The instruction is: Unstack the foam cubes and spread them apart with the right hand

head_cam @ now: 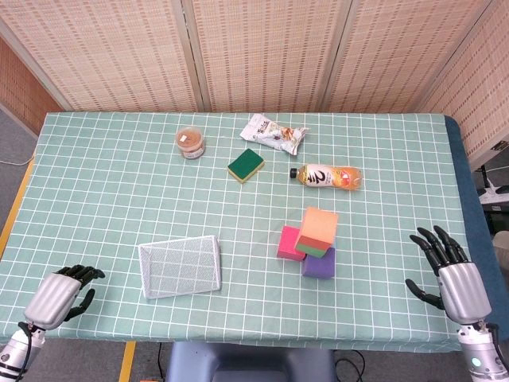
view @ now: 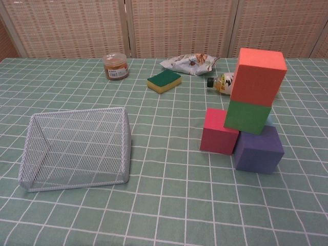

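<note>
Table: head view alone shows right hand, fingers spread, empty.

Tablecloth: pale green, white grid.
Top cube: orange.
Second cube: green.
Left base cube: pink.
Right base cube: purple.
Sponge: green over yellow.
Wire basket: white mesh.
Hands: silver backs, black fingers.
</note>
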Motion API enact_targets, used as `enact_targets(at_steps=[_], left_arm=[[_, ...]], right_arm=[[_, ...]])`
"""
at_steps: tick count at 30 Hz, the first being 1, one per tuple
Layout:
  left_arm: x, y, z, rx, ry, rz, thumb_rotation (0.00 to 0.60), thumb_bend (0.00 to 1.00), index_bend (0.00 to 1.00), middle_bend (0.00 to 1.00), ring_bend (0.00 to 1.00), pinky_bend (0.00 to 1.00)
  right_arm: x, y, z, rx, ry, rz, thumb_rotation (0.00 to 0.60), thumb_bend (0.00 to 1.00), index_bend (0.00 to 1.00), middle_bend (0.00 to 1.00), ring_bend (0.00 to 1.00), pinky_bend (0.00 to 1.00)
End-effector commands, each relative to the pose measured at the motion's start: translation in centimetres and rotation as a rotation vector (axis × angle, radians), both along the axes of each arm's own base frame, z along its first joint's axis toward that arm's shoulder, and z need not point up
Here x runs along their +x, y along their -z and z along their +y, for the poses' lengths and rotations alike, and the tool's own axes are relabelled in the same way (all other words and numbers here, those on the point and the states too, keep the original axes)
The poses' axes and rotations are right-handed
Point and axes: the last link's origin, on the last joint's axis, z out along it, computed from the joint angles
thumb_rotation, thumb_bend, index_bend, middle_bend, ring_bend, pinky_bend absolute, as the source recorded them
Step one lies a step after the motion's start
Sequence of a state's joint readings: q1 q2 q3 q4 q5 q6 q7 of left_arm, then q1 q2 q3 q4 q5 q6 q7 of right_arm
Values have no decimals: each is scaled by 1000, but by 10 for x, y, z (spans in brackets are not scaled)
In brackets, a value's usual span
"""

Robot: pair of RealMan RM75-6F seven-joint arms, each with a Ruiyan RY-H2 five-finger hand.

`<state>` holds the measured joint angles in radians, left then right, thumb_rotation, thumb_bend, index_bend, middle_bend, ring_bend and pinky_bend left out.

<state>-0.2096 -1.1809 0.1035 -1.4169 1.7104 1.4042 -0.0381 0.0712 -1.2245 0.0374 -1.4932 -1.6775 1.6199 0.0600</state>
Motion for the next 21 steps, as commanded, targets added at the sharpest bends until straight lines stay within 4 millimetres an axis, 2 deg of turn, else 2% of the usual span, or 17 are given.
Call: enact_targets(at_steps=[1, 13, 17, 21], left_arm=[[0, 0, 0, 0, -1, 0, 600, 545, 370, 388, 363, 492], [0, -4, 2, 35, 12, -23, 600, 545, 361, 378, 362, 492], [2, -5, 4, 79, 66, -76, 600, 545, 337, 347, 349, 492], [6, -10, 1, 136, 141, -124, 600, 545, 321, 335, 333, 493]], right_arm=[[-1, 0, 0, -6, 4, -1, 600, 82, 153, 96, 1, 162], [0, -1, -2, -41, -7, -5, 600, 82, 143, 96, 1, 162], [-1, 1, -5, -34, -7, -1, 600, 82, 134, 96, 0, 162], [1, 2, -1, -14, -40, -8, 600, 81, 125, 96, 0, 158]])
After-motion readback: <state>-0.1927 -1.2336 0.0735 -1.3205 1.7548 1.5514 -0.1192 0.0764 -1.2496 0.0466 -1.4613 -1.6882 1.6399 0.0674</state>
